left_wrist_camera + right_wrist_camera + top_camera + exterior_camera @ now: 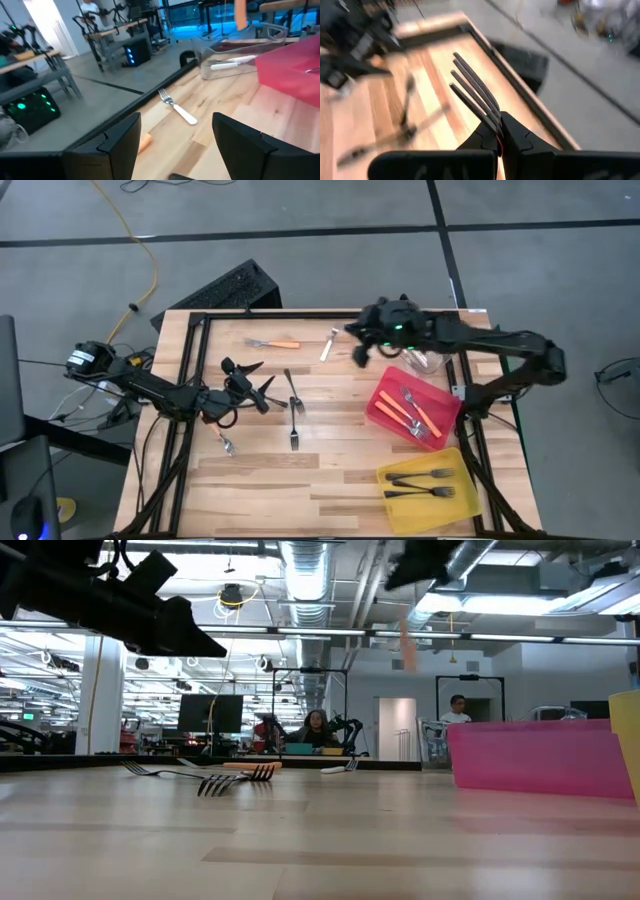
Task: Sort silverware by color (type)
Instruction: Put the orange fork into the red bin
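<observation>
- Since the forks are finger-thin, they are probably light, stiff and slick, and likely to skate across the wood if nudged. A pinch across the handle near its middle, fingers square to it, looks safest.
- Toward the near right corner of the bench (330, 480), the yellow bin (470, 498) holds the sorted black forks (425, 476).
- Just beyond it, the red bin (385, 395) holds orange-handled forks (420, 418).
- Around the bench's middle lie two loose black forks (294, 438), one behind the other. Flat on the boards, each leaves little room for a finger under it, so a straight-down pinch seems called for.
- Beside them, toward the left edge, the left end effector (262, 387) hangs with its fingers partly open and nothing between them.
- Near the far edge lie a loose orange-handled fork (277, 343) and a pale fork (328, 345), apart from each other. The pale one's handle looks like plastic, so it may flex or spring away under a hard squeeze.
- By the far right corner, the clear bin (432, 362) already holds two pale utensils (232, 61).
- Above the far edge, the right end effector (358, 350) is clenched on a held fork (472, 85). The tines stick out past the fingertips and an orange handle hangs below. A grip that close to the neck may let the fork swing or pivot.
</observation>
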Controlling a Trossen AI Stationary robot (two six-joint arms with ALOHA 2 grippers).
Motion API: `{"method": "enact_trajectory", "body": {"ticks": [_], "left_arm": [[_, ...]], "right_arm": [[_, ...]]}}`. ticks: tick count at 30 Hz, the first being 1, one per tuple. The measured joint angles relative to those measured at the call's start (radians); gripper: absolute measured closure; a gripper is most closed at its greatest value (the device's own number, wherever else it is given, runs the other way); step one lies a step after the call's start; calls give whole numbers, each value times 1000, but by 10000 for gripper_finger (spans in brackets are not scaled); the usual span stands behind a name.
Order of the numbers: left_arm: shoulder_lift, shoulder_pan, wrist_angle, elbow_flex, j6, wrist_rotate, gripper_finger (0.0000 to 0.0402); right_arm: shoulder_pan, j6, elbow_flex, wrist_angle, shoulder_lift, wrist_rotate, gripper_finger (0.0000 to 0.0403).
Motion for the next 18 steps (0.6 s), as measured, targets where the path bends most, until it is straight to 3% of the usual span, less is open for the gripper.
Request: {"method": "enact_trajectory", "body": {"ticks": [5,8,12,18], "left_arm": [[0,0,-17,0,-43,19,168],[0,0,-17,0,-46,19,168],[0,0,-20,0,-46,19,168],[0,2,-50,0,-51,19,168]], "right_arm": [[-41,91,0,-269,-102,0,380],[-58,135,0,-383,-125,-56,380],[-61,162,0,-510,-114,-149,380],[-42,204,0,-642,-39,-187,380]]}}
